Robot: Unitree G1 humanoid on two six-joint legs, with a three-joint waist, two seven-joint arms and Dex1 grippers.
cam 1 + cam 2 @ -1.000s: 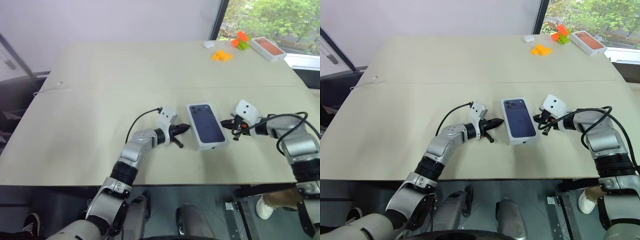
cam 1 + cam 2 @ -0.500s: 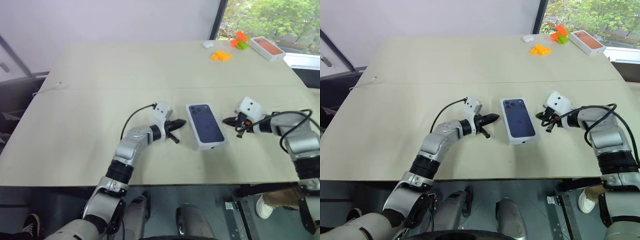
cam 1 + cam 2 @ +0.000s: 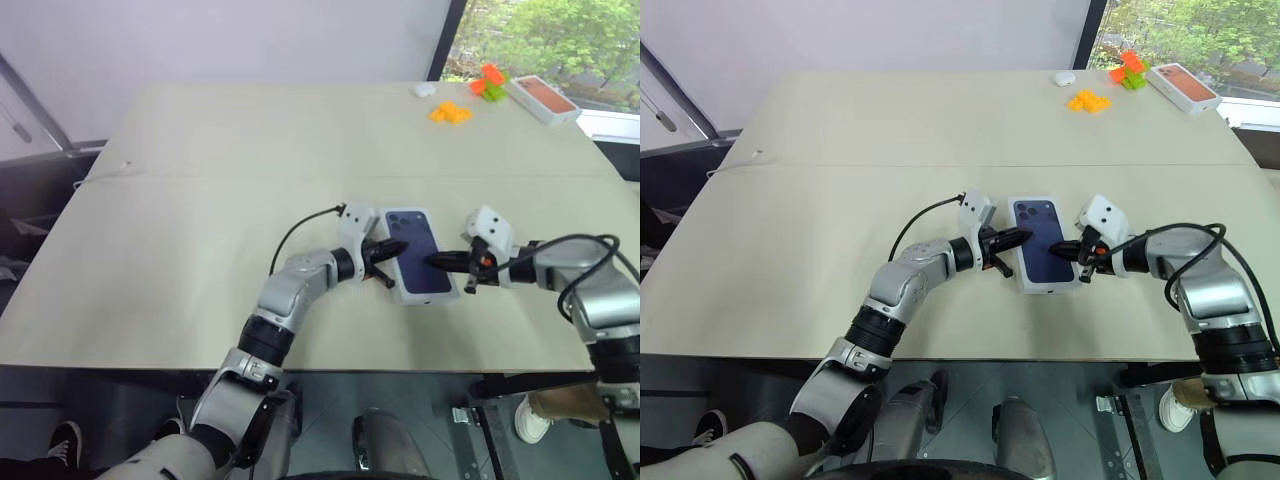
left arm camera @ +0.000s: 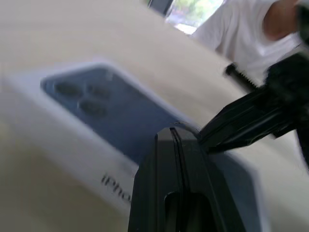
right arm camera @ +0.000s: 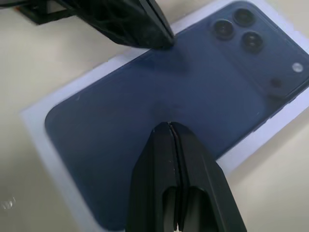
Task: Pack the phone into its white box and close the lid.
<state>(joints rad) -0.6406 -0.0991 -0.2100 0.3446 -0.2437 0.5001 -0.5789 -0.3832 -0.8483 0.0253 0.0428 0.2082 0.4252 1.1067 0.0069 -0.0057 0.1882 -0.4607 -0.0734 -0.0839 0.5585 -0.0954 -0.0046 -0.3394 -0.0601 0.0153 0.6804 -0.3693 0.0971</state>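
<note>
Phone [image 3: 417, 264] lies in white box [image 3: 411, 295] on the surface, long axis near-to-far. Left end effector [image 3: 395, 248] and right end effector [image 3: 432, 261], both clenched and empty, meet over it from opposite sides.

Left arm extended forward, forearm angled toward right; left gripper [image 3: 1018, 238] fingers pressed together, tip pointing right. Right arm bent inward, right gripper [image 3: 1064, 247] fingers closed, tip pointing left. Tips near, facing each other.
</note>
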